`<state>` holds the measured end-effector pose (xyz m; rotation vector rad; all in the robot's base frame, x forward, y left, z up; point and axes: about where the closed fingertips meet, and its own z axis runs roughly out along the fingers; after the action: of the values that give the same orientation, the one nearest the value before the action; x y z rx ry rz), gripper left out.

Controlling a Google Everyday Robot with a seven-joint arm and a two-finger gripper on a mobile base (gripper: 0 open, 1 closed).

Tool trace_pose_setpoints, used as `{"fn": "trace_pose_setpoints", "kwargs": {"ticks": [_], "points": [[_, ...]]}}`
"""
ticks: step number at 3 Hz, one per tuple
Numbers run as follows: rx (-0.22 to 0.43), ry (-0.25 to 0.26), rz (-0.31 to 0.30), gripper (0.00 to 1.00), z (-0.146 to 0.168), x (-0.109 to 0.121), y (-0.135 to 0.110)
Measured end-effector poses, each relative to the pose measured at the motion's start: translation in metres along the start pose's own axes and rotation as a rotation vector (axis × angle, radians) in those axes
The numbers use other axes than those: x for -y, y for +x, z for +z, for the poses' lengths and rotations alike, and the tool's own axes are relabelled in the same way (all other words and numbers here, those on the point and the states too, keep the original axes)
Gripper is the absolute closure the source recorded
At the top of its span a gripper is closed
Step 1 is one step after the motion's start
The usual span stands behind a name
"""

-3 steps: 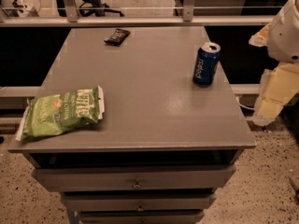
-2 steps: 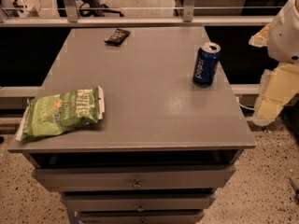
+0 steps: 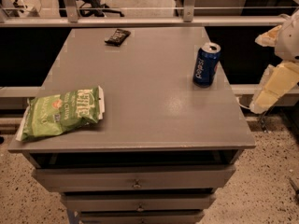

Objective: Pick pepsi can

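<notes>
The pepsi can (image 3: 206,64) is dark blue with white lettering and a silver top. It stands upright on the grey table (image 3: 149,101), near the right edge. My gripper (image 3: 272,88) shows as pale cream parts at the right edge of the camera view, off the table. It hangs to the right of the can, well apart from it, and holds nothing that I can see.
A green chip bag (image 3: 60,112) lies at the table's front left. A small dark snack bar (image 3: 117,36) lies at the back. A metal rail (image 3: 140,20) runs behind the table. Drawers (image 3: 135,178) sit below the tabletop.
</notes>
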<state>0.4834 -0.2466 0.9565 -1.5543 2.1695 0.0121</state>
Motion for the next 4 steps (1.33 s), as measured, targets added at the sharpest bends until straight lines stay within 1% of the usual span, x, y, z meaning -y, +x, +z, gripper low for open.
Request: {"fn": "trace_pose_setpoints", "kwargs": {"ticks": [1,2,3,4], "points": [[0.148,0.04,0.061,0.0,0.024,0.034,0.003],[0.306,0.073,0.104,0.0,0.052,0.06,-0.009],[0.454,0.08,0.138,0.0,0.081,0.079,-0.03],[0.56,0.078,0.148,0.0,0.107,0.09,-0.052]]}}
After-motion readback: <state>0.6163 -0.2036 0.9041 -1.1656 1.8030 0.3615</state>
